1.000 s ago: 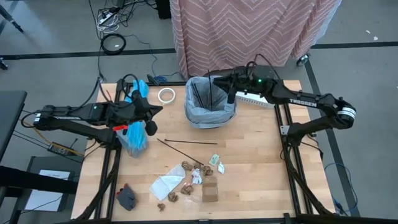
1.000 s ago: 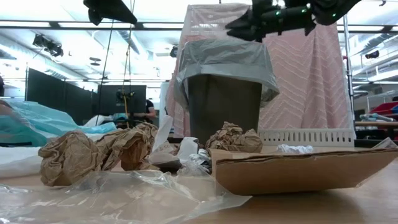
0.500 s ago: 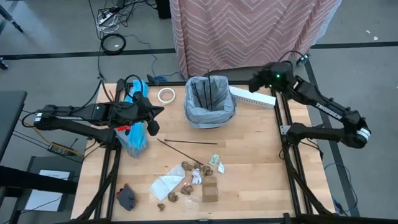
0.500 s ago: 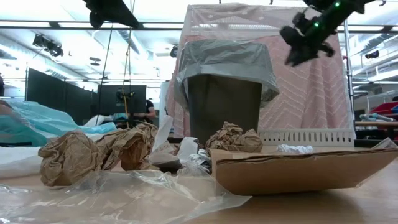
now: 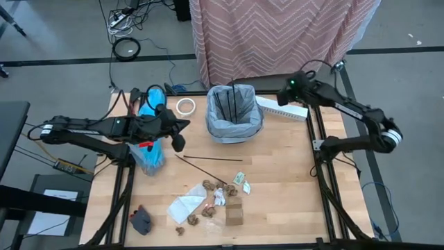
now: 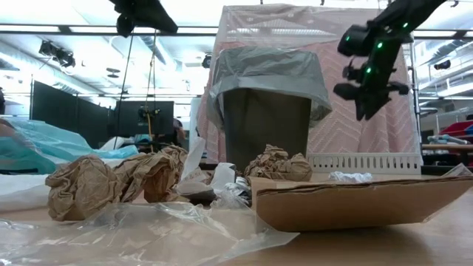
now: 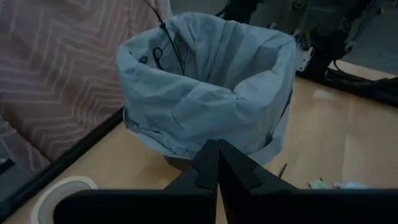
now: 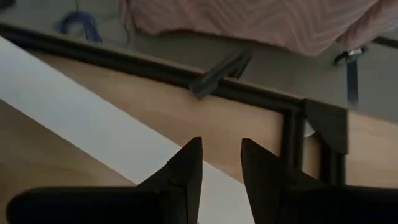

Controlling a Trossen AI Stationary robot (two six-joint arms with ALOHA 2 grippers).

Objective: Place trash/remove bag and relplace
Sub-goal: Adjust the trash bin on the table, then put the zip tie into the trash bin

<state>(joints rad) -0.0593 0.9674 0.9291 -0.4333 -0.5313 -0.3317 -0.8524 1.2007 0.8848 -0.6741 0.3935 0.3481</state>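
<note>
The thin, crinkly light grey plastic bag (image 5: 234, 119) is lining a dark round bin (image 6: 266, 139) that is standing upright at the far middle of the light wooden table (image 5: 284, 173), its edge folded down over the bin's rim. Several thin dark sticks (image 5: 232, 103) are leaning inside it. The rest of the trash is lying nearer the front: two long thin dark sticks (image 5: 208, 160) just in front of the bin, then crumpled brown paper wads (image 5: 220, 187), a brown cardboard scrap (image 5: 234, 214), and white paper and wrapper bits (image 5: 186, 207).

The translucent turquoise-blue plastic bag (image 5: 150, 132) is lying in a heap at the table's left side, under the left arm. A white tape ring (image 5: 184, 106) is sitting between it and the bin, and a long white box (image 5: 281, 110) is lying just to the right of the bin.

The left gripper (image 7: 217, 167) is hovering to the left of the bin, pointing at the grey bag with its fingers pressed together and nothing between them. The right gripper (image 8: 220, 163) is hanging above the long white box near the table's far right corner, its fingers standing a little apart and holding nothing.

A small dark grey and red object (image 5: 141, 219) is resting at the front left corner.
</note>
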